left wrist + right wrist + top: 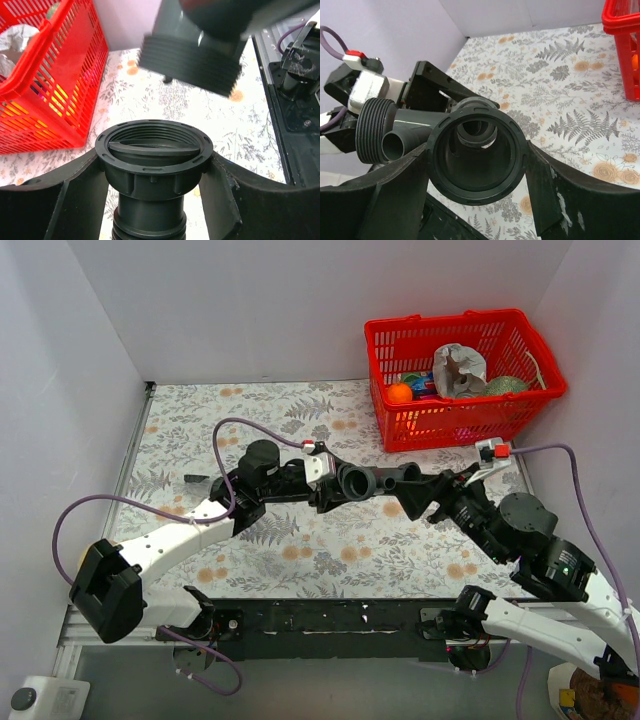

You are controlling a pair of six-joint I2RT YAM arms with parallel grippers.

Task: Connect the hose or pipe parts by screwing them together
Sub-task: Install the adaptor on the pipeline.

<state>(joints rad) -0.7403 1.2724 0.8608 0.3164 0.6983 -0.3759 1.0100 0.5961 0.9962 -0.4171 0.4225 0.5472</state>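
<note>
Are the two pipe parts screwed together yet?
No, in the left wrist view the threaded fitting hangs apart from the hose collar, with table showing between them.

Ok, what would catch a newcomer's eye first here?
Over the floral table, both tools clamp dark pipe parts. The left tool grips a hose collar and the right tool a grey T-fitting, its threaded end apart from the collar. A bright red basket of clutter stands at the far right corner.
</note>
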